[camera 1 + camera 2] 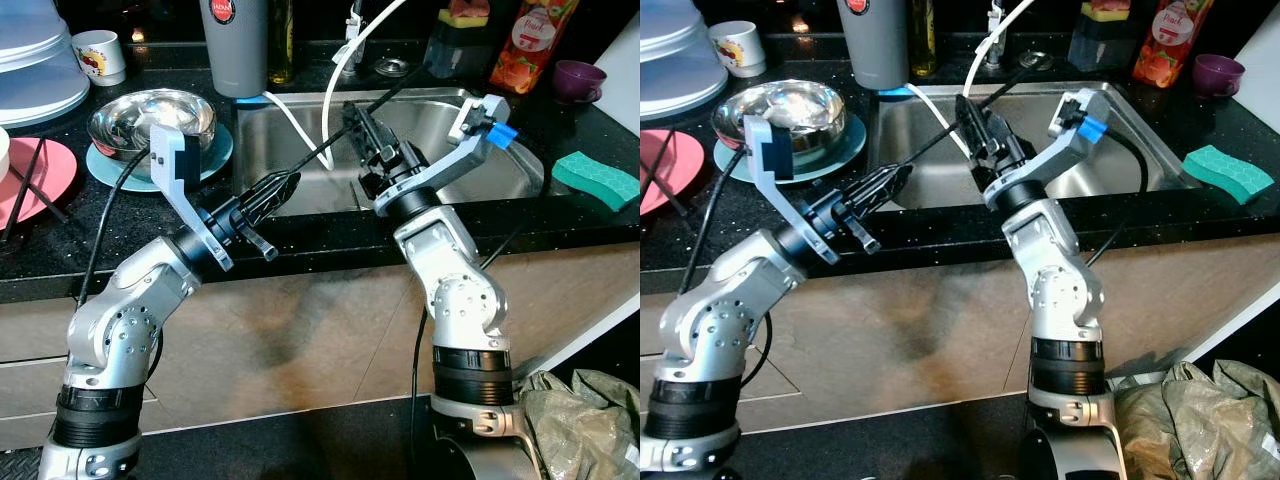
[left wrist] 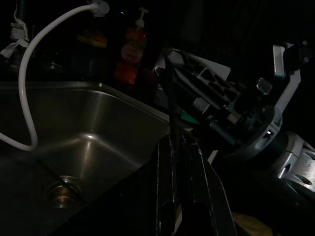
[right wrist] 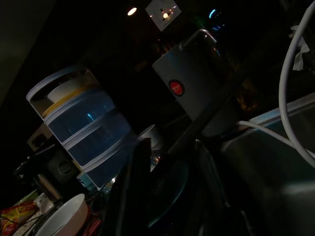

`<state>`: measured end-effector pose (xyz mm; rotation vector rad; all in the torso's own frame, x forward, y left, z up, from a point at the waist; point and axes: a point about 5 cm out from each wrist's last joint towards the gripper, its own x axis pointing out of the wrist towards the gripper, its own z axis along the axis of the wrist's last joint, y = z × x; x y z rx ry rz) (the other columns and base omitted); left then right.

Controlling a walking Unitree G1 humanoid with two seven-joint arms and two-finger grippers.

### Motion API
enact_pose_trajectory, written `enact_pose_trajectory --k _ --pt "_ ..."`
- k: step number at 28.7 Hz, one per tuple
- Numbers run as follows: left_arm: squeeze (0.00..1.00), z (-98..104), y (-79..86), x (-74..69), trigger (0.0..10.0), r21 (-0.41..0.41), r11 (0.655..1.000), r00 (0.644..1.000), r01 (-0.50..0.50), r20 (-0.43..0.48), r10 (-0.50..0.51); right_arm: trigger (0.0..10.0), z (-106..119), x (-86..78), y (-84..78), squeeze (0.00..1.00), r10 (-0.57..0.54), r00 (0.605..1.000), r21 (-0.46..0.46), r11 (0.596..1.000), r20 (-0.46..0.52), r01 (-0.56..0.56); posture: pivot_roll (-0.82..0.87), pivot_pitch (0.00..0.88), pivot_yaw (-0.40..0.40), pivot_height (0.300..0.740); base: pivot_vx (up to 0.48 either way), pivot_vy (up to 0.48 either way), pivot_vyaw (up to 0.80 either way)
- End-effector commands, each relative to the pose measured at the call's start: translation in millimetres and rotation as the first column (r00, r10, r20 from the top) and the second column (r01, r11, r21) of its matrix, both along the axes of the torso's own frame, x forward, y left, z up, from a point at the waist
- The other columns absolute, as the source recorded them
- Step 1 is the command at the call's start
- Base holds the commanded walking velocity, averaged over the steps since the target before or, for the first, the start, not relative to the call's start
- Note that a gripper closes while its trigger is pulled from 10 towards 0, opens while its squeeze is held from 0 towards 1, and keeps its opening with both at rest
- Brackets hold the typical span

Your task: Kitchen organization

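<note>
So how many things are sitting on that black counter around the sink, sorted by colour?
Pink: 1, plate
Teal: 2, plate and sponge
Silver: 1, bowl
White: 1, mug
Grey: 1, jug
Purple: 1, cup
Red: 1, bottle
Total: 8 listed here, with more on the counter

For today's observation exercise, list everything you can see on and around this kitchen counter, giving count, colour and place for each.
Sink: one, steel, centre of the black counter.
Hose: one, white, curving from the tap into the sink.
Steel bowl: one, silver, on the teal plate, left of the sink.
Teal plate: one, under the bowl.
Pink plate: one, far left, chopsticks across it.
Mug: one, white, back left.
Jug: one, grey, behind the sink.
Sponge: one, green, right of the sink.
Purple cup: one, back right.
Bottle: one, orange-red, back right.
Containers: a pale stack, far left.
Left gripper: black, over the sink's front edge.
Right gripper: black, over the sink.
</note>
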<state>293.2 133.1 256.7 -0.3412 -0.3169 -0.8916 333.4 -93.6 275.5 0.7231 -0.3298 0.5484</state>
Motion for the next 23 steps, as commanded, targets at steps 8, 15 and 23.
enact_pose_trajectory --k 8,15,23 --pt "0.00 -1.4 -2.4 -4.6 0.0 0.000 0.999 0.999 0.048 -0.011 -0.048 0.0 1.1 1.7 -0.5 0.00 0.019 1.000 0.035 0.999 -0.021 -0.018 0.00 0.096 -0.039 0.740 0.000 0.000 0.00" --pt "0.00 0.6 -0.7 -3.9 0.0 -0.010 0.999 0.999 0.035 -0.005 -0.035 9.1 -0.3 4.4 -5.0 1.00 0.002 0.999 0.049 0.999 -0.041 0.000 0.00 0.099 -0.039 0.740 0.000 0.000 0.00" --pt "0.00 1.1 -0.8 -4.5 0.0 -0.013 0.999 0.999 0.045 -0.007 -0.045 10.0 0.1 4.2 -4.7 1.00 0.050 0.997 0.110 0.993 -0.057 -0.043 0.00 0.100 -0.037 0.740 0.000 0.000 0.00"
